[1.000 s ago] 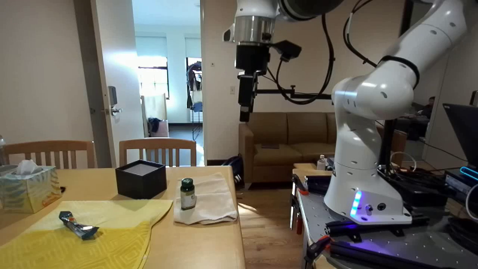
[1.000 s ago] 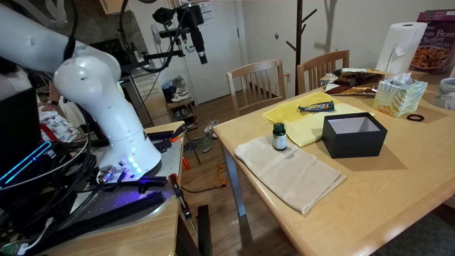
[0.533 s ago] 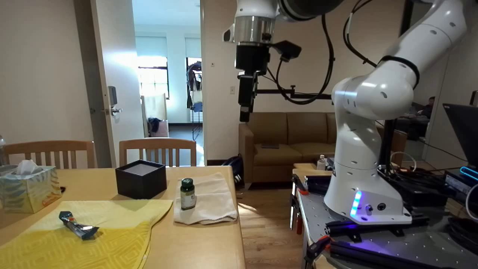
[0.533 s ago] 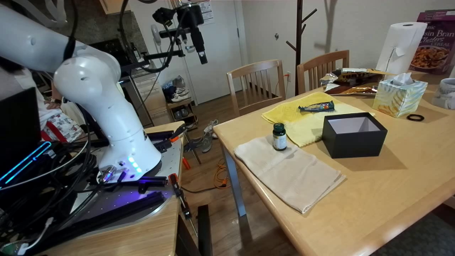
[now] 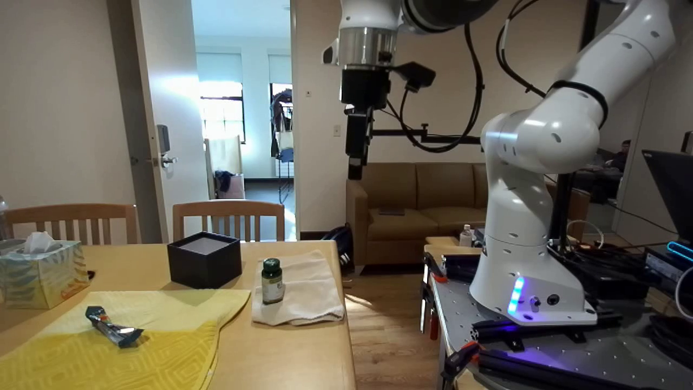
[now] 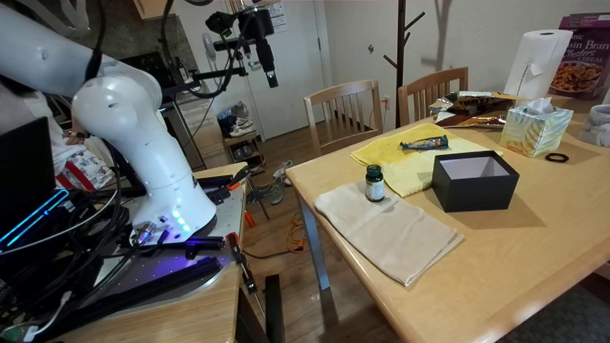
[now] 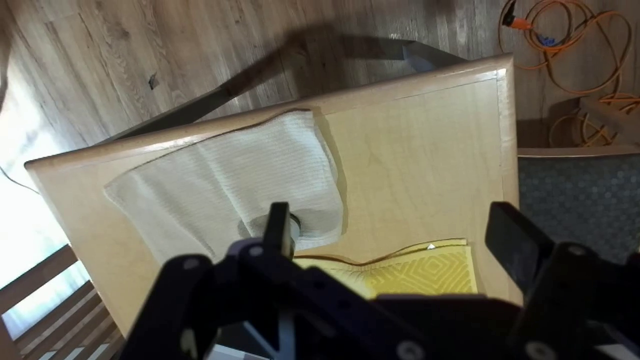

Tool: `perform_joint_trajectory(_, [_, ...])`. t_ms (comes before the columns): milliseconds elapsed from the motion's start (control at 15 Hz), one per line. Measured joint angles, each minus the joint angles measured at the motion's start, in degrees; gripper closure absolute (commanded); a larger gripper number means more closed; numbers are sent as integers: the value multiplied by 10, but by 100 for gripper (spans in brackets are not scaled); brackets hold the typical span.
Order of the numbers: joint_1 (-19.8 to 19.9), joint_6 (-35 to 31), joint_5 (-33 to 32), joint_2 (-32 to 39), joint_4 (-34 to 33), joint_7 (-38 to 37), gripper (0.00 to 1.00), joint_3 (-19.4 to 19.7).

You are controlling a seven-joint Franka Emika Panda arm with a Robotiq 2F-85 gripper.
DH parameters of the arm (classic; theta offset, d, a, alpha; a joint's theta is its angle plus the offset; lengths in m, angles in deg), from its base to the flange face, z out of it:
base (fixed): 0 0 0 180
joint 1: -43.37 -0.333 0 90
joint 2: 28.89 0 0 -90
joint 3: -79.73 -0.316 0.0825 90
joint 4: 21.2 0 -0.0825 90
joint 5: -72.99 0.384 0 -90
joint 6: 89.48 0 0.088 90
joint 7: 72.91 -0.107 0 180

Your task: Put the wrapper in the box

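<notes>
The wrapper (image 5: 115, 329) is a crumpled, narrow strip, silvery-grey along its middle and dark teal at the ends; it lies on the yellow cloth (image 5: 173, 340), lower than the jaws and well apart from them. The jaws stand wide, pointing down. Lower than them too, on the pale wooden worktop (image 5: 287, 357), sit the black box (image 6: 476, 194), open-topped with a whitish inside, and a green-capped bottle (image 5: 272, 283) upright on a beige cloth (image 6: 388, 233). Behind the jaws in an exterior view, a brown sofa (image 5: 427, 192) stands on a wooden floor (image 5: 387, 330).
</notes>
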Motion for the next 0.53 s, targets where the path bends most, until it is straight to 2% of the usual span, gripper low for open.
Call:
perform_joint_trajectory(267, [16,-79,-51,49,-15,18,0,12])
perform_joint_trajectory(533, [25,-123,-61,158,-102,91,0,57])
